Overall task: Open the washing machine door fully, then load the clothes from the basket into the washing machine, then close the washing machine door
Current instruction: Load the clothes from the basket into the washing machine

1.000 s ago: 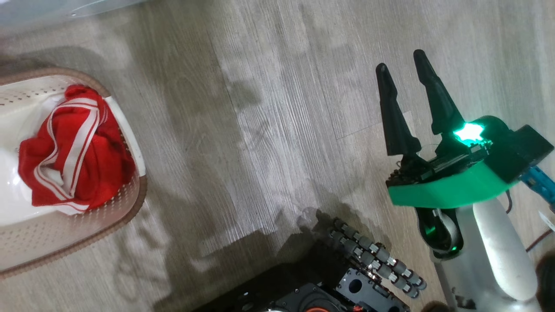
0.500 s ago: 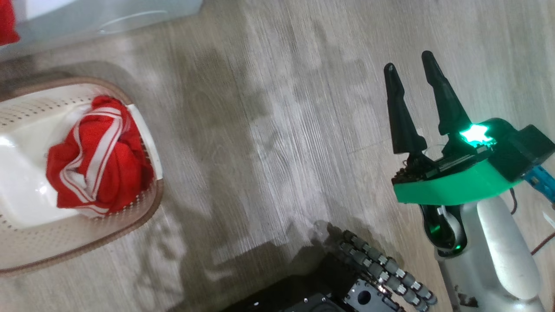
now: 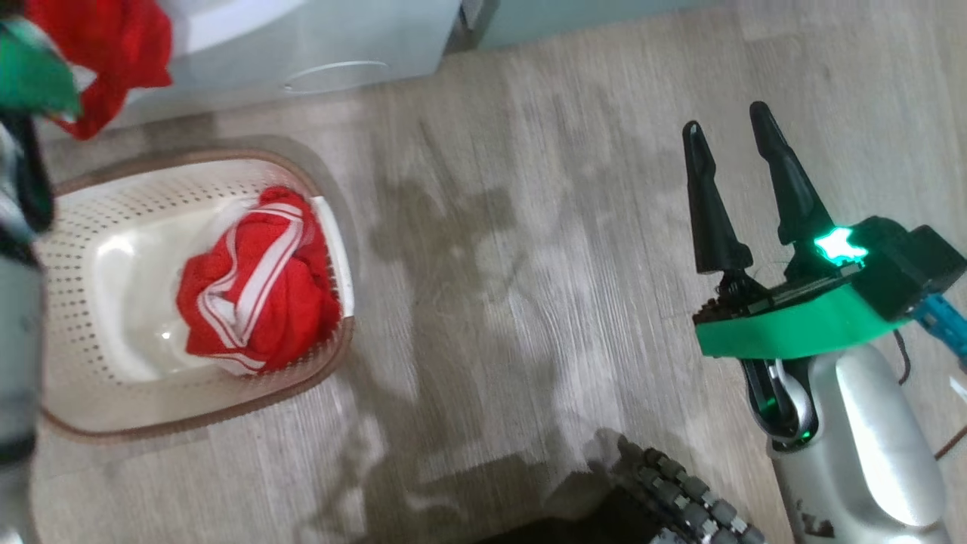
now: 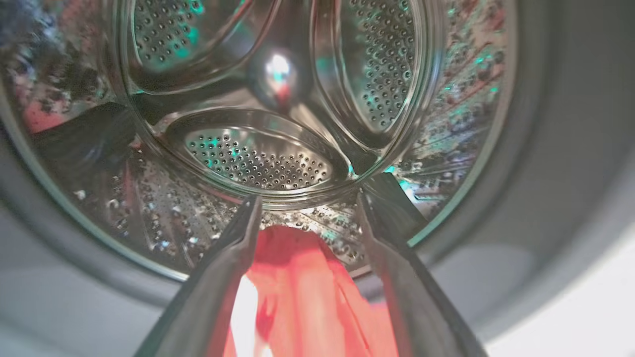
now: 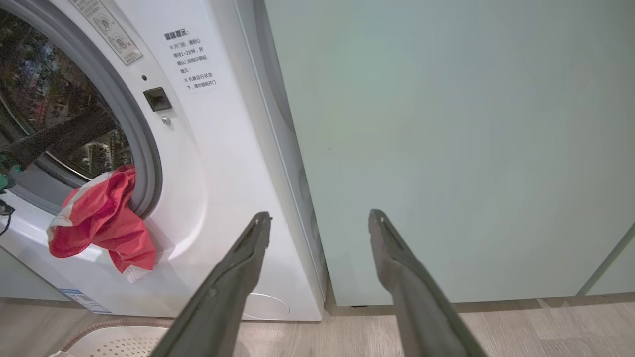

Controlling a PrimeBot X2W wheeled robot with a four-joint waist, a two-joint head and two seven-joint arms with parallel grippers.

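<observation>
A red garment with white stripes (image 3: pixel 257 302) lies in the cream basket (image 3: pixel 91 219) on the floor at the left. Another of the red clothes (image 5: pixel 99 218) hangs over the grey gasket lip of the washing machine (image 5: pixel 218 163), half out of the opening. My left gripper (image 4: pixel 310 198) is open at the mouth of the steel drum (image 4: pixel 258 158), and the red cloth (image 4: pixel 297 277) lies loose between its fingers. My right gripper (image 3: pixel 725 119) is open and holds nothing, above bare floor to the right. The washing machine door is out of view.
A pale green cabinet (image 5: pixel 446 148) stands right beside the machine. The wood floor (image 3: pixel 514 264) lies between the basket and my right arm. The robot's dark base (image 3: pixel 680 499) shows at the bottom edge.
The head view has swung, so the basket sits further right and the machine's base and the hanging red cloth have come into view. The right gripper stays open.
</observation>
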